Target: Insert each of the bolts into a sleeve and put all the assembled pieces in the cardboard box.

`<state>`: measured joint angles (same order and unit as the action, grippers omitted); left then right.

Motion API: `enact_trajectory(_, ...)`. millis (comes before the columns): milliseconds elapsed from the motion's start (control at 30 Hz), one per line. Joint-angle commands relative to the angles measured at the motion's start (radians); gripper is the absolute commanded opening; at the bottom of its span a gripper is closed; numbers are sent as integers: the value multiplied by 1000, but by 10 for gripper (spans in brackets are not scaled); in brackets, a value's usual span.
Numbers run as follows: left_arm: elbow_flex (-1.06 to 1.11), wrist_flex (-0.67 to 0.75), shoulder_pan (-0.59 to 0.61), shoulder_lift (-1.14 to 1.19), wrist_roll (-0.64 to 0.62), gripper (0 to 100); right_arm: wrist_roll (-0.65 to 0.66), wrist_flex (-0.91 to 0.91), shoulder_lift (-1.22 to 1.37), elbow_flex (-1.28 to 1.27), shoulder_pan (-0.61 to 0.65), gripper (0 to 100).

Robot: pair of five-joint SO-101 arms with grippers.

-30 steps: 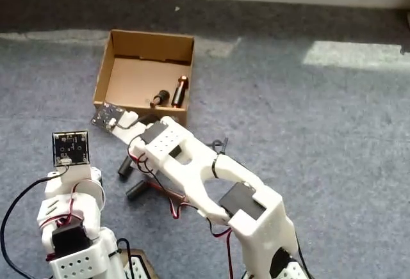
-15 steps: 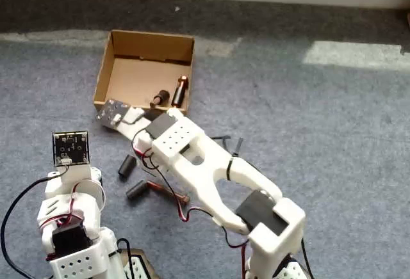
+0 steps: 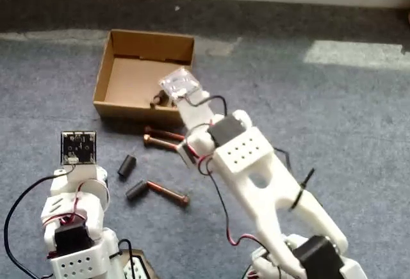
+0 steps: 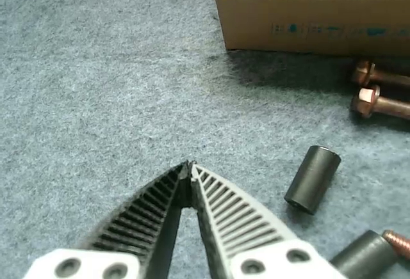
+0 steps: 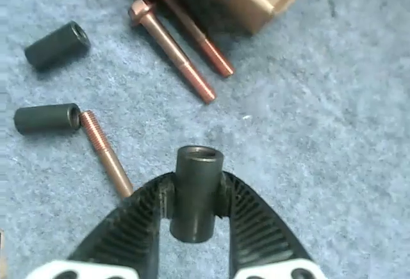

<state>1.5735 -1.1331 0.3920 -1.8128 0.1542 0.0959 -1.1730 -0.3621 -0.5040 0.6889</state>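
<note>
My right gripper [image 5: 195,189] is shut on a black sleeve [image 5: 198,164], held above the carpet a little in front of the cardboard box [image 3: 102,77]. Two copper bolts [image 5: 173,48] lie side by side on the carpet in front of the box. Farther out lie a loose sleeve [image 3: 128,164] and another sleeve [image 3: 136,191] with a bolt [image 3: 168,192] at its mouth. My left gripper [image 4: 189,167] is shut and holds nothing, low over bare carpet beside the loose sleeve [image 4: 312,180]. An assembled piece [image 3: 159,97] lies inside the box, partly hidden by the right arm [image 3: 246,157].
Grey carpet covers the whole floor. The box stands at the back left, its front wall [image 4: 307,26] close to the two bolts [image 4: 378,90]. Open carpet stretches to the right of the right arm and to the left of the box.
The right arm has swung from the left, over the loose sleeves, to the box's front right corner, uncovering the two bolts. The left arm has barely shifted.
</note>
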Motion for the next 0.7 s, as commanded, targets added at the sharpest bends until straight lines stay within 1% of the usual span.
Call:
enact_trajectory(0, -16, 15, -22, -5, 8, 21, -64, 120, -228, -188, -51, 4)
enact_trajectory(133, -16, 20, -22, -5, 8, 21, -158, 150, -384, -344, -122, 4)
enact_trajectory(300, -56, 14, -58, 1, 8, 21, -244, 151, -489, -415, -232, 4)
enact_trajectory(500, -130, 3, -185, 2, 72, 21, -336, 265, -507, -479, -364, 4)
enact_trajectory(667, -228, -110, -289, 2, 143, 21, -382, 414, -507, -608, -404, 4)
